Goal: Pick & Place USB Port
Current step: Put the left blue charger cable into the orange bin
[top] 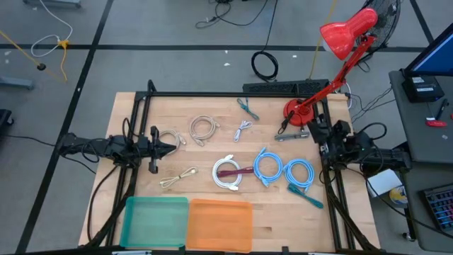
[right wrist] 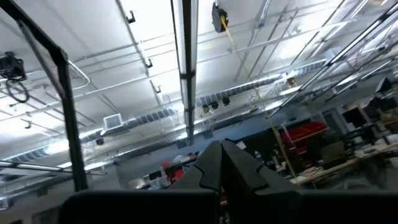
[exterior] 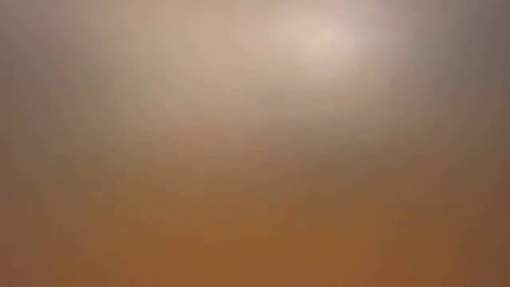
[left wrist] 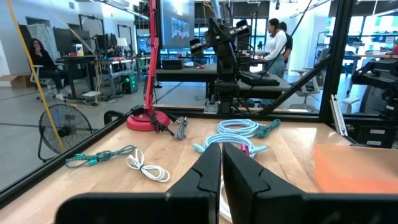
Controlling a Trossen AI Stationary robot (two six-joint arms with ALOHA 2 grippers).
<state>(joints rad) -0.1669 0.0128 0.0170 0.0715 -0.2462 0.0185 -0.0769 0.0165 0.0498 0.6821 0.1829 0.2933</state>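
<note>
Two arms sit parked at opposite edges of the worktop (top: 127,113), and we judge the task not yet begun. Starting at the left, the left end effector (top: 172,147) hovers near the left edge with its fingers pressed together, holding nothing. Below it, at the near edge, the green tray (top: 156,221) and the orange tray (top: 221,225) lie side by side, and we see nothing in either. Moving rightward, the coiled cables lie spread over the middle: a beige coil (top: 203,129), a white coil (top: 228,173) with a magenta cable across it, then two light-blue coils (top: 283,170) touching each other, well apart from both trays. Which of these counts as the USB item we cannot tell. A red desk lamp (top: 301,111) stands near the far right corner. At the right edge, the right end effector (top: 311,129) is closed and empty, folded back beside the lamp base.

Everything is left: picking, carrying, placing. The high view alone gives the layout; the low view shows only an orange-brown blur. The left wrist view looks across the cables toward people at desks, while the right wrist view shows mostly ceiling.
</note>
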